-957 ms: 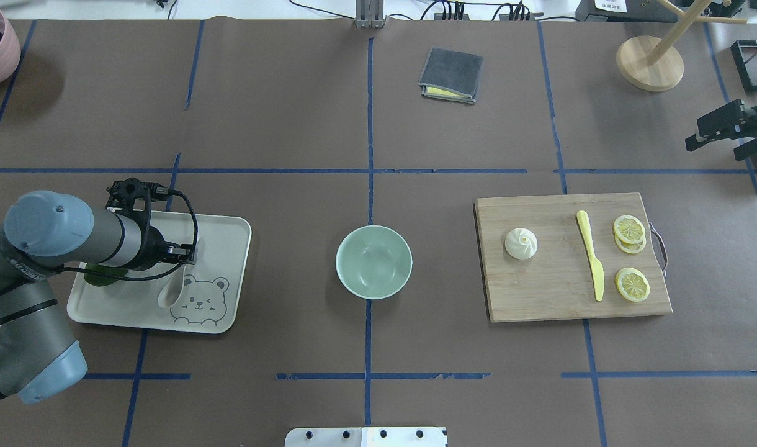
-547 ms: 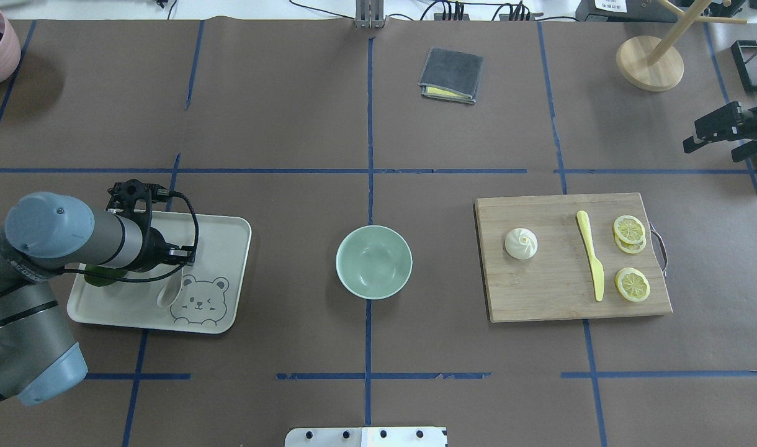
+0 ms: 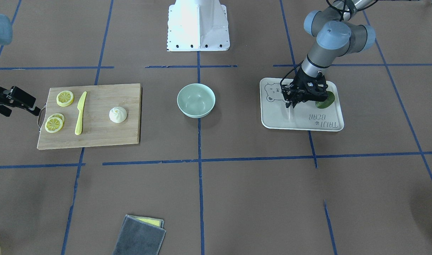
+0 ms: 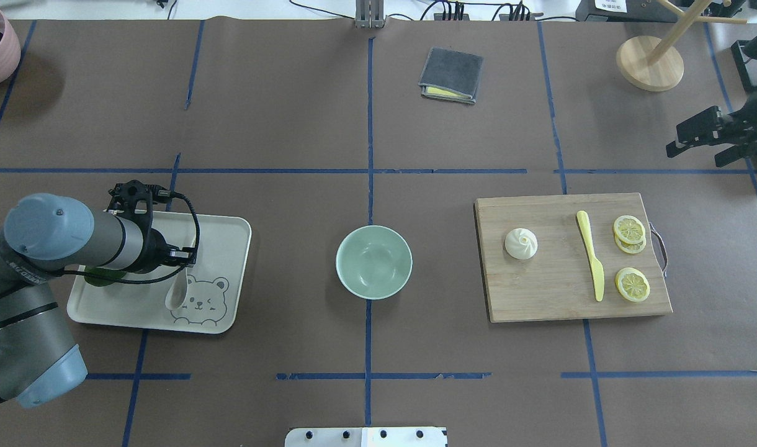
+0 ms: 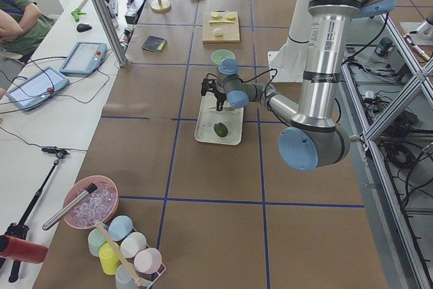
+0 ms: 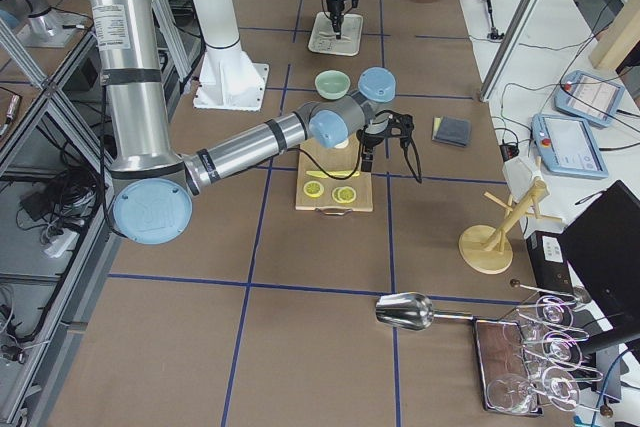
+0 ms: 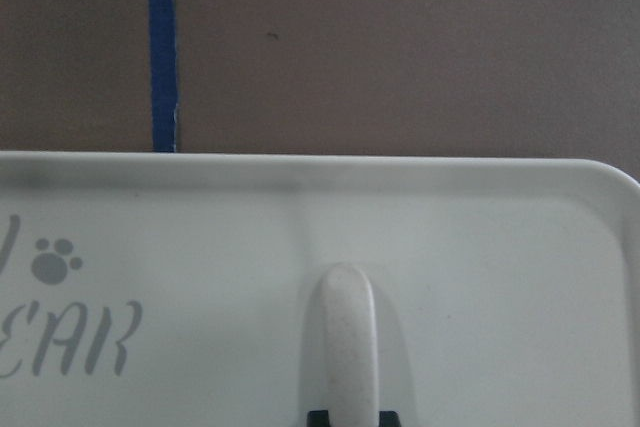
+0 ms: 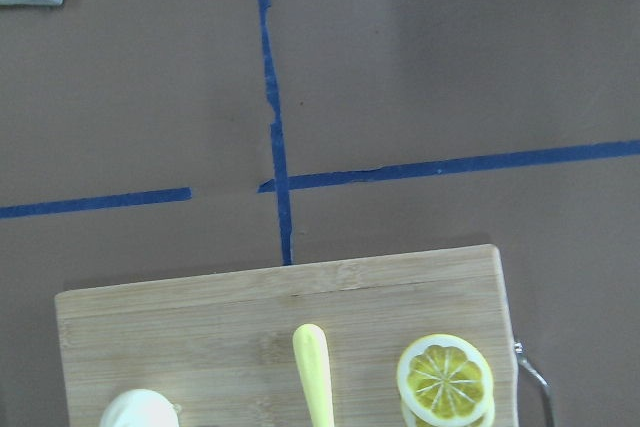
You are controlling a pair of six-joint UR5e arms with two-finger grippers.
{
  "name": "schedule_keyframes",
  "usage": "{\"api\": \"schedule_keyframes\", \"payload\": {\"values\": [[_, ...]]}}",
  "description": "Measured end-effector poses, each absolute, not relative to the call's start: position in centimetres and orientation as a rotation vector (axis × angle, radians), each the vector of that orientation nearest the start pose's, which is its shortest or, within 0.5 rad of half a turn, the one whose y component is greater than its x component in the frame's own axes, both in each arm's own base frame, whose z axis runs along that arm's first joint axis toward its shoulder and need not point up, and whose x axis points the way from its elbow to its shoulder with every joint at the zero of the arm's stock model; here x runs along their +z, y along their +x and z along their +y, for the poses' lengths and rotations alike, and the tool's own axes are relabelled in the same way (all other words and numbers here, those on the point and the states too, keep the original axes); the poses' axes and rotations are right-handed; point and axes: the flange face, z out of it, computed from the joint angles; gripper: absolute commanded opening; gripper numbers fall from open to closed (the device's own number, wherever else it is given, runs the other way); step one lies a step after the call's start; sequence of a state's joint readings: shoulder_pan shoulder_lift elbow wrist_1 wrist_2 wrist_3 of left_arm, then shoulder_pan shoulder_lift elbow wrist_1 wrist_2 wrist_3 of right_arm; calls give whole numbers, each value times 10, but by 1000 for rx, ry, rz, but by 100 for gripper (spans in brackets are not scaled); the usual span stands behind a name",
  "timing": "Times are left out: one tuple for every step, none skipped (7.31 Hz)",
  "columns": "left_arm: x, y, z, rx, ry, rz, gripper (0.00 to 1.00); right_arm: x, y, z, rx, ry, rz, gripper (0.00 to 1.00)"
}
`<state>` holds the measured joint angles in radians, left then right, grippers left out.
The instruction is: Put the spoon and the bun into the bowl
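A brown-covered table (image 4: 279, 112) marked with blue tape lines is seen from above. On the robot's left, a beige tray (image 4: 130, 307) with a printed bear holds the spoon (image 4: 175, 293). The left gripper (image 4: 186, 254) reaches down over the tray, and its fingers are clenched on the spoon's handle. The wrist camera shows the handle's rounded end sticking out between the two black fingertips (image 7: 318, 415). The scoop sits just beside the bear's ear; whether it touches the tray is unclear. A dark green object (image 4: 102, 276) also lies on the tray, partly under the arm.

The mint-green bowl (image 4: 373, 261) stands in the middle of the table, with nothing in it.

To the right is a wooden cutting board (image 4: 552, 298). The white bun (image 4: 521, 243) rests on its left part. A yellow knife (image 4: 591, 254) and lemon slices (image 4: 632, 284) lie further right.

The right gripper (image 4: 695, 149) hovers past the board's far right corner, fingers spread apart and grasping nothing.

A folded grey cloth (image 4: 451, 74) lies at the far side.
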<state>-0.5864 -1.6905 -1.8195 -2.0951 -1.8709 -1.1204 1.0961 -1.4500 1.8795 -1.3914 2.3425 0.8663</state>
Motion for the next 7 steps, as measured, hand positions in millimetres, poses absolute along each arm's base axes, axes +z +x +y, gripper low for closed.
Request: {"api": "schedule_keyframes", "payload": {"values": [[414, 399, -393, 2, 193, 899, 0, 408, -216, -497, 137, -13, -938, 100], [394, 397, -394, -4, 186, 886, 0, 393, -249, -491, 143, -3, -933, 100], [373, 398, -397, -12, 184, 885, 0, 385, -280, -482, 145, 8, -920, 100], [356, 402, -401, -47, 174, 902, 0, 380, -307, -470, 150, 16, -904, 100], [338, 405, -404, -100, 160, 930, 0, 378, -331, -457, 153, 25, -894, 100], [323, 408, -406, -136, 151, 955, 0, 377, -354, -444, 150, 41, -884, 100], [314, 410, -408, -155, 146, 970, 0, 376, -375, -432, 141, 52, -874, 100]]}}
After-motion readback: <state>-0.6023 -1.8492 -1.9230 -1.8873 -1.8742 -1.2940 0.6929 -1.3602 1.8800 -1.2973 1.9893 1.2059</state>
